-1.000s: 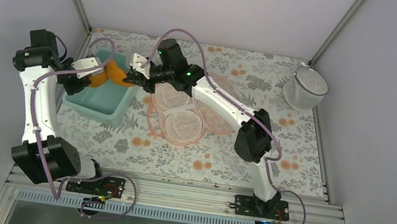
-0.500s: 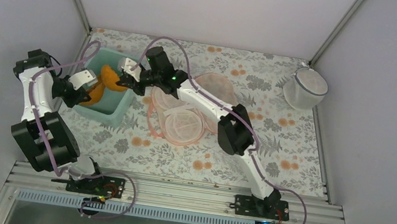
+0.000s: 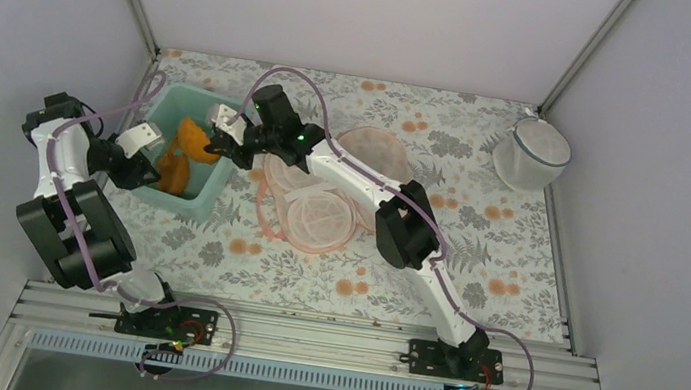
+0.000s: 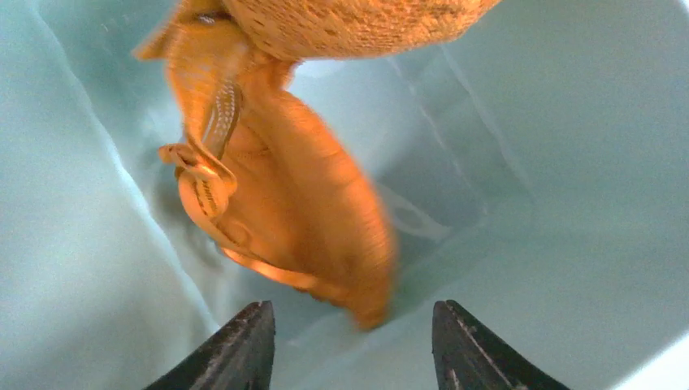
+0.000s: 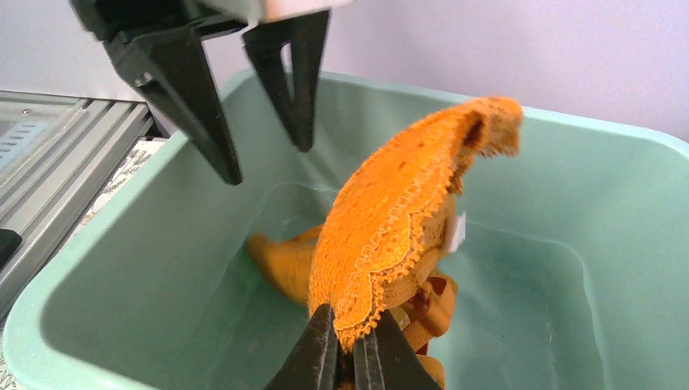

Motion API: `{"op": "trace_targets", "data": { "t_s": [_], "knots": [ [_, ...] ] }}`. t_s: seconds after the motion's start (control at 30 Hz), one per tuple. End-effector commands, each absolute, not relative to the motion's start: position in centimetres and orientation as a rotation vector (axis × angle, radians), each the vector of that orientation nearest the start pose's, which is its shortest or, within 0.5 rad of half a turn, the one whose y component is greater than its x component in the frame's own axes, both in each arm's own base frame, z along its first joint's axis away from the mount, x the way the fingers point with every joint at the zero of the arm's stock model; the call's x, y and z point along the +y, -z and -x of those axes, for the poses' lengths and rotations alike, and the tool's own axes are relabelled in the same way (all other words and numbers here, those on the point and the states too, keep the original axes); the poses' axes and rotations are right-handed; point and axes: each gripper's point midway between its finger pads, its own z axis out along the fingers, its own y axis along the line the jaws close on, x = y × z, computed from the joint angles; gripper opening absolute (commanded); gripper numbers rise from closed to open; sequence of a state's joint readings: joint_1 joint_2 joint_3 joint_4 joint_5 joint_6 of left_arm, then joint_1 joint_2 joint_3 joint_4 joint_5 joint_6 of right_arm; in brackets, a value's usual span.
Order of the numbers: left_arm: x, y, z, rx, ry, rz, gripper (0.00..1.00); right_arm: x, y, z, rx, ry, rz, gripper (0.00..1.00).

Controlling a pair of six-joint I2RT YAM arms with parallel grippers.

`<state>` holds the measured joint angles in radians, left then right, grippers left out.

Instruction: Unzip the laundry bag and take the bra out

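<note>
Top external view: only here does the laundry bag (image 3: 319,214) show, its round mesh halves spread flat on the floral table (image 3: 409,294), on the side of the right gripper (image 3: 218,141) away from the left arm and just beside the teal tub (image 3: 187,202). A white mesh basket (image 3: 531,155) stands well apart in the far right corner.
Right wrist view: the only one that shows the pinch itself, and the left gripper (image 5: 266,161) seen head-on across the tub.
Left wrist view: shows the hanging side of the bra (image 4: 309,203), with a looped strap and one cup against the tub's inner wall. Its low end is blurred, so contact with the tub floor cannot be told.
Right gripper: jaws pressed together on the bra's scalloped lace edge, reaching in over the tub's rim.
Left gripper: jaws wide apart, nothing between them, fingertips pointing down into the tub at its opposite side.
Bra relative to the right gripper: one cup arches up and away from the pinch to about rim height, and the rest droops below the fingers inside the tub.
Bra relative to the left gripper: just beyond the spread fingertips, in line with the gap, not touching either finger.
</note>
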<state>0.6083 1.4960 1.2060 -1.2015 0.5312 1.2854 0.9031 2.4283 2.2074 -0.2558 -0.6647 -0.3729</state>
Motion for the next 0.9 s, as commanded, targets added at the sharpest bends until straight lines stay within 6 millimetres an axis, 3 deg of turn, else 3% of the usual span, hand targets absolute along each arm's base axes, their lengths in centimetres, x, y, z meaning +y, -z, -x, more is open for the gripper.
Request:
{"op": "trace_targets", "data": {
  "t_s": [0.0, 0.17, 0.27, 0.5, 0.6, 0.7, 0.77, 0.87],
  "knots": [
    [8.9, -17.6, -29.7, 2.308, 0.265, -0.978, 0.60, 58.3, -20.4, -31.6, 1.364, -1.023, 1.568, 0.03],
    [6.0, -22.8, -29.0, 1.947, 0.197, -1.314, 0.76, 58.3, -20.5, -31.3, 1.343, -1.031, 1.583, 0.04],
    [4.9, -24.9, -30.2, 1.785, 0.112, -1.423, 0.85, 58.2, -20.4, -31.1, 1.332, -1.032, 1.599, 0.04],
    [1.3, -24.0, -31.9, 1.603, 0.129, -1.708, 0.97, 58.1, -20.3, -30.8, 1.328, -1.026, 1.616, 0.04],
    [-0.4, -24.0, -32.7, 1.551, 0.167, -1.753, 1.00, 58.1, -20.2, -30.7, 1.325, -1.026, 1.621, 0.04],
    [-0.7, -24.2, -33.6, 1.524, 0.176, -1.761, 1.00, 58.0, -20.1, -30.3, 1.316, -1.035, 1.634, 0.03],
    [-0.7, -23.7, -34.0, 1.532, 0.194, -1.767, 0.97, 58.0, -20.3, -30.2, 1.305, -1.039, 1.634, 0.04],
    [-0.9, -21.6, -33.3, 1.549, 0.219, -1.834, 0.81, 58.0, -20.7, -30.2, 1.294, -1.041, 1.625, 0.03]
  ]
}}
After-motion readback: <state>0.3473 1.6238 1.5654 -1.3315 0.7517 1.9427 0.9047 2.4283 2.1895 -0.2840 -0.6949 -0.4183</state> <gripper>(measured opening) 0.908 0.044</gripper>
